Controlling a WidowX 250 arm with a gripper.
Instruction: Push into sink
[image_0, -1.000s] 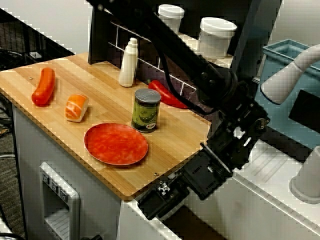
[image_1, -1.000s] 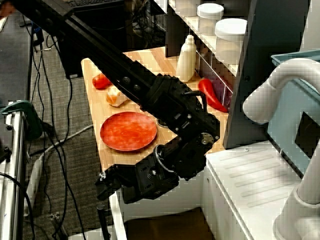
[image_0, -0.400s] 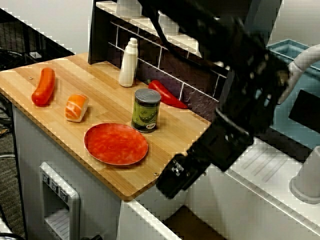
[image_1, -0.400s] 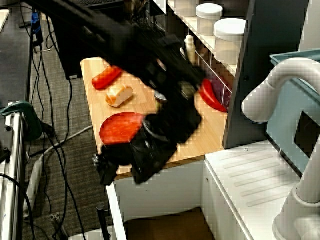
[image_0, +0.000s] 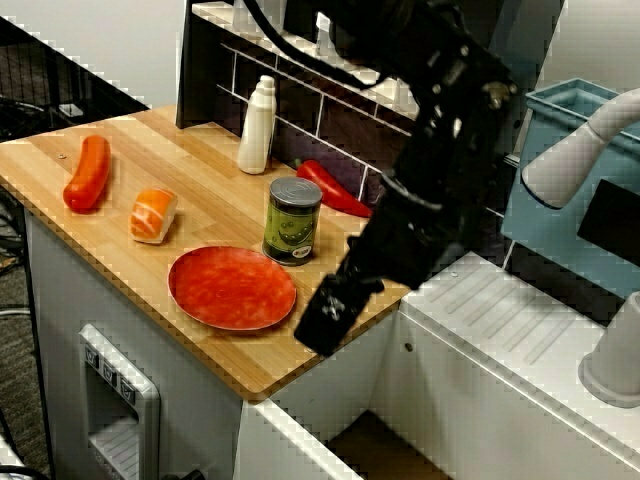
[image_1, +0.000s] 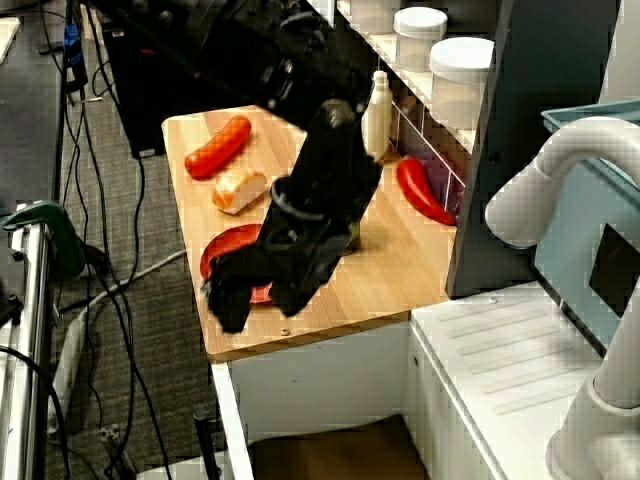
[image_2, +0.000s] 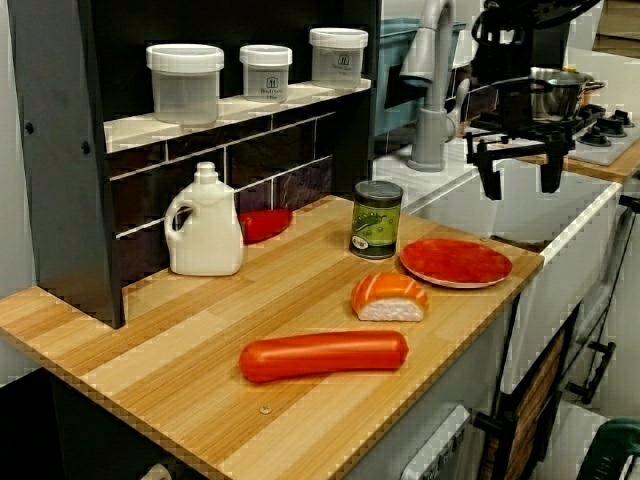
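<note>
jaws of the black gripper (image_2: 520, 178) stand apart with nothing between them, fingers pointing down; the view along the counter shows this plainly.

we take the round red plate (image_2: 455, 262) as the piece to push. the white-walled sunken sink with its dark brownish bottom (image_0: 362, 446) lies just past the counter's end, at 3 o'clock of the plate in that view.

the worst risk, as we judge it, is coming down on the wrong side. the gripper hangs over the sink side, so a push from there would drive the plate away from the basin, towards the orange-and-white piece of food near it. a low plate may also let the fingers ride over its rim. a skewed shove could send it off the front edge of the wooden counter (image_0: 200, 200).

the plate sits at about 7 o'clock of the jaws, lower and apart from them, untouched.
</note>
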